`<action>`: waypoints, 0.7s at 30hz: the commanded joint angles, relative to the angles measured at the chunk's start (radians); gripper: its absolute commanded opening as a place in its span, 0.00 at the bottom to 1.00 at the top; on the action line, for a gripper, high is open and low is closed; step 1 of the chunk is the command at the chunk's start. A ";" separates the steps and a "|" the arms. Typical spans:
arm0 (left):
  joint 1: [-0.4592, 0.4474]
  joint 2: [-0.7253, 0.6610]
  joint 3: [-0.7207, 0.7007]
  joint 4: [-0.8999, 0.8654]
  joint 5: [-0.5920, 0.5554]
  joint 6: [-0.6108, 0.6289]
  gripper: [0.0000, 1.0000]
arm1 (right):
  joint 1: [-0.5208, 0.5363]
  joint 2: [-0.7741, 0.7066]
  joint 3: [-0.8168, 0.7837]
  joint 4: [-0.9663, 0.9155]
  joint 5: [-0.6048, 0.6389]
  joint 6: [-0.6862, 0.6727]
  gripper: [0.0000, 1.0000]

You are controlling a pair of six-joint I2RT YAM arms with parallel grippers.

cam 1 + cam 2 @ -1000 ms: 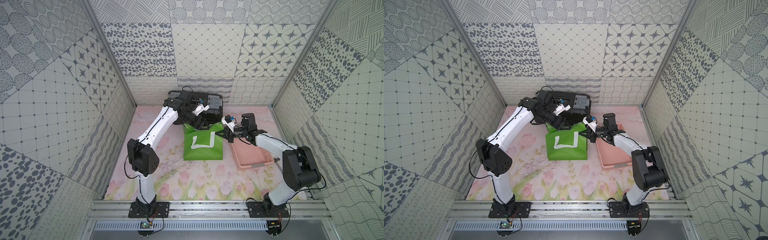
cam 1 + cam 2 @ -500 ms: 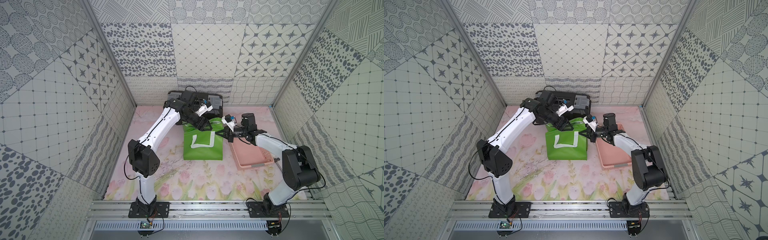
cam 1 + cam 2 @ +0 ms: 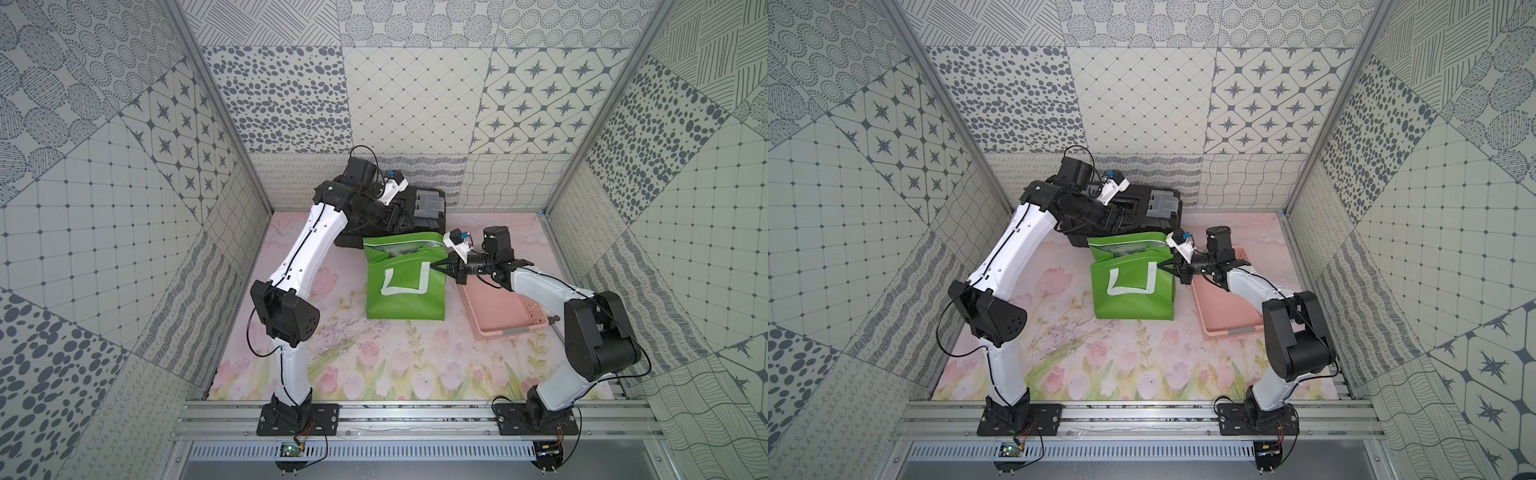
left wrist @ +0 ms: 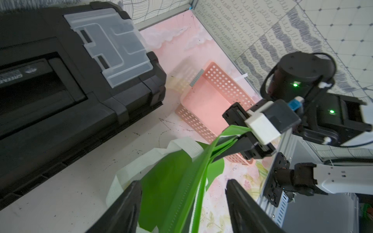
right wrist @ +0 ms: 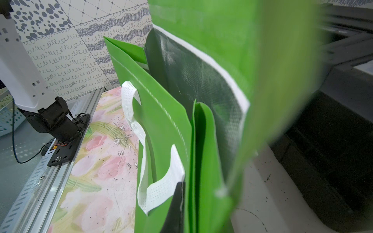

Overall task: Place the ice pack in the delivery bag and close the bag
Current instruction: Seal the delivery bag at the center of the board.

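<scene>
The delivery bag (image 3: 405, 299) (image 3: 1133, 299) is bright green with a white strap handle (image 3: 405, 279) and stands mid-table. Silver lining (image 5: 197, 80) shows at its partly open mouth. My right gripper (image 3: 435, 266) (image 3: 1161, 266) is shut on the bag's right upper edge; one dark finger (image 5: 177, 207) presses the green fabric. My left gripper (image 3: 401, 220) (image 4: 182, 201) hangs open behind the bag's back rim, by the toolbox. A green edge of the bag (image 4: 171, 181) runs between its spread fingers. The ice pack is out of view.
A black toolbox (image 3: 428, 226) (image 4: 60, 100) with a clear lid compartment sits right behind the bag against the back wall. A pink perforated basket (image 3: 498, 307) (image 4: 203, 100) lies to the bag's right, under my right arm. Patterned walls enclose three sides.
My left gripper has drawn back a little from the bag's mouth toward the toolbox, its jaws slightly narrower. The right gripper and the bag have stayed put.
</scene>
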State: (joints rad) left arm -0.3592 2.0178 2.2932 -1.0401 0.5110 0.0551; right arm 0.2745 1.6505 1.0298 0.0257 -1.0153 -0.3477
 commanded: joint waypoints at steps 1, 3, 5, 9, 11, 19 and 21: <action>0.014 0.078 0.073 0.015 -0.130 -0.092 0.68 | -0.002 -0.015 -0.006 0.018 0.011 -0.018 0.04; 0.017 0.103 0.099 0.012 -0.147 -0.093 0.68 | -0.001 -0.018 -0.007 0.013 0.012 -0.023 0.04; 0.014 0.119 0.118 0.000 -0.117 -0.076 0.67 | -0.001 -0.020 -0.009 0.008 0.014 -0.025 0.05; 0.000 0.138 0.142 -0.100 -0.014 0.011 0.67 | -0.001 -0.018 -0.007 0.012 0.015 -0.022 0.05; -0.009 0.138 0.126 -0.155 0.024 0.063 0.66 | -0.001 -0.014 -0.006 0.018 0.014 -0.018 0.05; -0.019 0.066 -0.020 -0.125 0.167 0.104 0.65 | -0.001 0.000 0.001 0.057 0.018 0.013 0.08; -0.023 0.045 -0.057 -0.092 0.202 0.101 0.67 | -0.003 0.004 0.003 0.059 0.020 0.017 0.08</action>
State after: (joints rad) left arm -0.3752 2.1086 2.2959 -1.1370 0.5522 0.1017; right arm 0.2745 1.6501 1.0298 0.0265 -1.0115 -0.3458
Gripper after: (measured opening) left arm 0.665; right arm 0.080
